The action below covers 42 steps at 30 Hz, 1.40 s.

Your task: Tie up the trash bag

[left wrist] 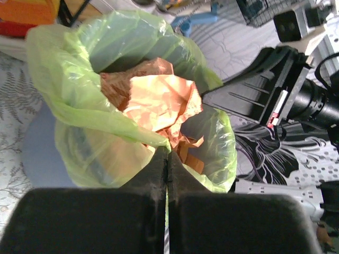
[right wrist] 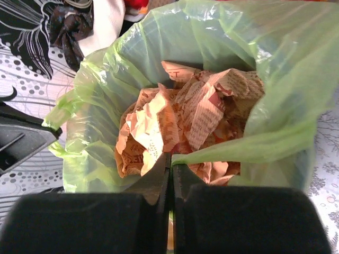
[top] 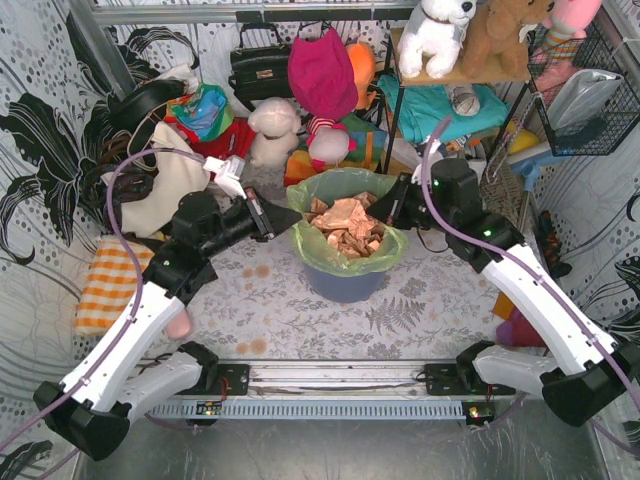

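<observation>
We hold the trash bag, lining the blue-grey bin, by opposite rims. The left gripper and right gripper each pinch its plastic. Stuffed toys crowd behind the bin.

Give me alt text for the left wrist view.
The left hand, fingers pressed shut, pinches the near rim of a thin translucent light-green plastic trash bag. It gapes open over crumpled brown paper; the right hand meets its opposite rim.
</observation>
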Available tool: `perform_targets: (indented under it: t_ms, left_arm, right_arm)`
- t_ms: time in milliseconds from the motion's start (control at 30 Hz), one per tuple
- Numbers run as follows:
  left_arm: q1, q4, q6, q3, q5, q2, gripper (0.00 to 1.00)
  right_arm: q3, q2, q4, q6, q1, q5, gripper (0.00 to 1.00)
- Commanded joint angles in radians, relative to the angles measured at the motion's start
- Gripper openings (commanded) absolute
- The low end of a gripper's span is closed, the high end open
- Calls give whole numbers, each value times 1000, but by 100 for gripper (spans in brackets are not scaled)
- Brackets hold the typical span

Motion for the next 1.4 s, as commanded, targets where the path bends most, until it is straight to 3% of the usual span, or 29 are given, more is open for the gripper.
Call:
perform_targets:
  t_ms: [0, 400, 800, 1133, 1367]
  left_arm:
    - [-41, 103, 7, 50, 77, 36, 0]
    - [-154, 157, 1, 150, 38, 172, 0]
    - [-155, -5, 63, 309, -147, 203, 0]
    - [-143, -135, 114, 445, -313, 222, 0]
    - [-103, -150, 118, 517, -293, 246, 0]
  right_arm:
    - [49, 41, 99, 27, 65, 19, 0]
    - [134, 126, 145, 33, 181, 70, 0]
    - [213, 105, 113, 13, 200, 154, 0]
    - [228, 29, 39, -24, 200, 343, 0]
    - [234, 7, 31, -49, 199, 402, 0]
